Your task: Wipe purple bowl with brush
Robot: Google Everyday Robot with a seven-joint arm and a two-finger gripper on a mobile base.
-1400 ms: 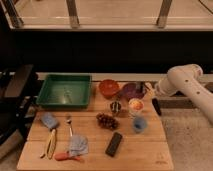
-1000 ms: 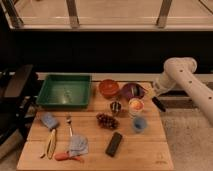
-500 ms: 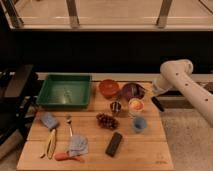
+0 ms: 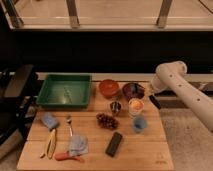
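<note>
The gripper (image 4: 149, 93) hangs at the purple bowl's (image 4: 132, 90) right rim, the brush (image 4: 154, 101) at it, grip impossible to tell; wiping apparently lies ahead.

The white arm reaches in from the right, its gripper (image 4: 150, 96) just off the right rim of the purple bowl (image 4: 131, 90), with the brush (image 4: 155, 102) slanting there, pale end toward the bowl. The bowl sits at the back of the wooden worktop (image 4: 145, 152), beside an orange bowl (image 4: 108, 87) and a green tray (image 4: 65, 91). Nearer me lie a light-blue cup (image 4: 139, 123), dark grapes (image 4: 105, 120), a black block (image 4: 114, 144) and a yellow-handled tool (image 4: 51, 144).
</note>
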